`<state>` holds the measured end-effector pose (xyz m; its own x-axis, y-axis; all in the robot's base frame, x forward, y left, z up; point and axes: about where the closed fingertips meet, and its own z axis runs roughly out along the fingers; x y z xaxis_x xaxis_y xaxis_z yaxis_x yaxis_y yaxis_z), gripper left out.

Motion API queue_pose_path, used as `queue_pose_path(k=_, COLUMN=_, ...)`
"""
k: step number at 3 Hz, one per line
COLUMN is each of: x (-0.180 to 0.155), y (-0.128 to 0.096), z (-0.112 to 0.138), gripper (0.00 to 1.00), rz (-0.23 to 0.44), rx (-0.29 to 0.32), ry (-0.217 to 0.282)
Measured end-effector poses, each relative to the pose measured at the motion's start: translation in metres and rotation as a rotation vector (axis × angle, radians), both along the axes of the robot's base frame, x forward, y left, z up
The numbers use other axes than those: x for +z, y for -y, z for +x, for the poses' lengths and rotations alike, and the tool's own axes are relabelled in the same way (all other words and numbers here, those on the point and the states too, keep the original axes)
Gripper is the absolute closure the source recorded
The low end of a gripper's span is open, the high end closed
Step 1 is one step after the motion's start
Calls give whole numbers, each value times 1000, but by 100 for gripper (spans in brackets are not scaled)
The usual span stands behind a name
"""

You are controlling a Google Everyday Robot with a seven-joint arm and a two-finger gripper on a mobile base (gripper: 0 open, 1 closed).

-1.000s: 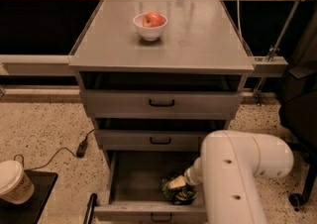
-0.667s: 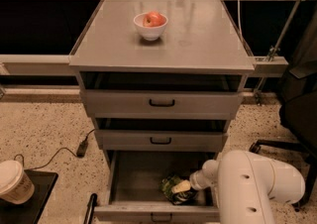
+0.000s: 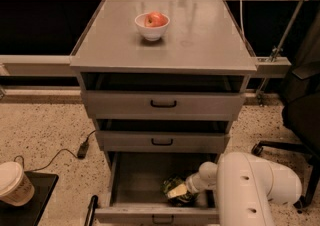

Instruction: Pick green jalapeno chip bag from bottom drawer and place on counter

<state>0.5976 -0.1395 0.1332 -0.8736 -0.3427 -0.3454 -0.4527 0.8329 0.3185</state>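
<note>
The green jalapeno chip bag (image 3: 171, 184) is seen lying on the floor of the bottom drawer (image 3: 135, 180), towards its front right, crumpled, with green and pale patches catching the light. The drawer is pulled well out, and its black handle is just caught at the lower edge of the view.

The gripper (image 3: 184, 189) is down inside the drawer, right at the bag and apparently touching it. Whether it is clenched on the bag or released cannot be told from here, as the bulky white arm (image 3: 250, 190) crowds in from the right.

The bag is judged to be light, soft and slippery: a thin foil skin, air-filled, with brittle chips inside. A pinch on a crimped seam or a gathered fold would likely be safest, since a hard squeeze across the belly could crush the contents or let the film slide free.

Above, two shallower drawers are seen, both slightly open. The counter (image 3: 200, 35) is spread wide on top, with a white bowl (image 3: 152, 31) holding a red apple (image 3: 156, 18) towards the back. Bare room is offered on its front and right for a set-down.
</note>
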Motion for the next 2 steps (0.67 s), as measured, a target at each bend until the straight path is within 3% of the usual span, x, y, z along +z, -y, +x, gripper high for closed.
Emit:
queue_pose_path(k=1, x=-16, y=-28, z=-7, gripper=0, rz=40, rx=60, ry=-41)
queue_pose_path(k=2, x=-16, y=-28, z=-7, gripper=0, rz=40, rx=60, ry=-41)
